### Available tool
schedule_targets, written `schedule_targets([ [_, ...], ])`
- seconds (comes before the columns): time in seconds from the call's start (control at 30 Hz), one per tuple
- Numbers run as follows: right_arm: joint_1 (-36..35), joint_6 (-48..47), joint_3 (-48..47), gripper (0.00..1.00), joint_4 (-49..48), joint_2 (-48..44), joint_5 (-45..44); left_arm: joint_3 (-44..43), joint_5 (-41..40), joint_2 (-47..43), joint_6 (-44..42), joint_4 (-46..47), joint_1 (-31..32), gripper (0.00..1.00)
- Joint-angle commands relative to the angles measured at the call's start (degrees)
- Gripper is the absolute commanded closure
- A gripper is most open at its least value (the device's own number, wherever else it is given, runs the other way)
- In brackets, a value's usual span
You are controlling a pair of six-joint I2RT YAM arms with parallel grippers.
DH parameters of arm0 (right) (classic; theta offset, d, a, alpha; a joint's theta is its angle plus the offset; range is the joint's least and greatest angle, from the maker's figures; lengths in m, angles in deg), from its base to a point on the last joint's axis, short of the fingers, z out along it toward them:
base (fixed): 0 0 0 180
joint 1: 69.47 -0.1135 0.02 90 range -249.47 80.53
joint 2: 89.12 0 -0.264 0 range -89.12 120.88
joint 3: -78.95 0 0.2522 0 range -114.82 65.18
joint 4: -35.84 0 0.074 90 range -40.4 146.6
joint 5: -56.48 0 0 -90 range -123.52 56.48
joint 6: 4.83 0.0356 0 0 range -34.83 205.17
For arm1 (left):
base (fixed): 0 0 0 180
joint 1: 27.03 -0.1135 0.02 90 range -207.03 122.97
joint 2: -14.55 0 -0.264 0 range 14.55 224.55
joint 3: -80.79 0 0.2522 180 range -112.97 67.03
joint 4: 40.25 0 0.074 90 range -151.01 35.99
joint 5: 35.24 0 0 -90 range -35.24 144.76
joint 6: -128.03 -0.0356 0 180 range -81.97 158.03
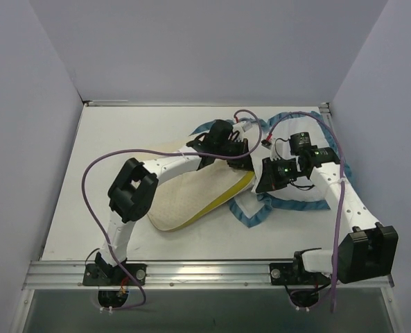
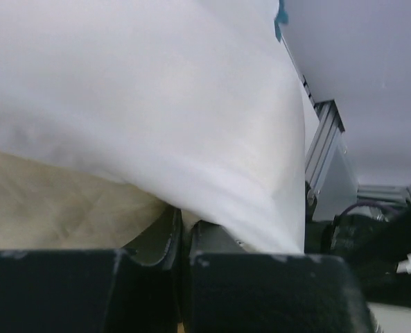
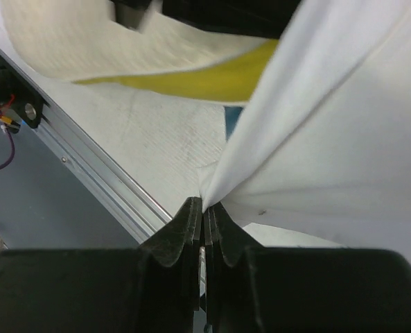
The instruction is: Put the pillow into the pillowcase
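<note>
Left hand: fingers together, clamped on a fold of the pillowcase. My left wrist cam sees mostly its plain white side. The cloth runs up from the pinch and drapes over the pillow, whose cream dimpled face shows below-left of the fold, just beside the fingers.

Right hand: closed too, pinching a corner of white pillowcase cloth right at the fingertips. The cloth fans out up and to the right from the pinch. Past it I see the pillow's olive-yellow side band and cream top, with bare surface between pillow and hand. An aluminium rail runs diagonally at the left of that view.

Top cam: the pillow lies diagonally mid-surface. Its near-left end is bare and uncovered. Its far-right end meets the pillowcase between the two hands, and the yellow band faces the right arm. Most of the pillow is outside the case. The pillowcase is bunched on the right half of the surface, mostly white side up, with its teal ruffled edge showing around the outline. The hands sit near each other, left one farther back.

I can't tell how far the pillow's far end sits inside the opening, because the left arm covers that spot.
</note>
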Motion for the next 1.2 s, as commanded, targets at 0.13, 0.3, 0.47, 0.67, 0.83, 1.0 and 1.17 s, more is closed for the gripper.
schedule_targets([
  [0.13, 2.32, 1.04, -6.24, 1.00, 8.26, 2.92, 10.66, -6.39, -14.44, 8.64, 9.14, 10.35, -0.92, 0.98],
  [0.3, 6.55, 0.08, -6.41, 0.97, 8.07, 7.67, 6.20, -1.93, -4.08, 2.51, -3.05, 7.12, -3.46, 0.23],
  [0.47, 6.38, -2.38, -8.16, 0.61, 8.95, 10.31, 0.31, 5.99, 5.95, -13.63, -19.49, -5.60, -7.94, 0.03],
  [0.67, 2.62, -3.18, -14.05, 0.36, 9.04, 10.65, -12.68, 16.45, 5.79, -28.60, -19.77, -12.82, -19.27, 0.02],
  [0.83, 2.15, -4.66, -11.98, 0.46, 9.21, 8.92, -23.98, 20.41, 2.89, -34.68, -37.12, -17.06, -16.49, 0.03],
  [1.0, 7.95, -2.39, -7.12, 0.45, 13.07, 3.89, -13.16, 24.01, -4.84, -33.29, -56.85, -22.34, -1.14, 0.03],
  [1.17, 9.54, 2.26, -8.27, 0.41, 17.56, 3.90, -3.34, 24.28, -15.12, -26.01, -60.91, -18.75, 7.24, 0.03],
])
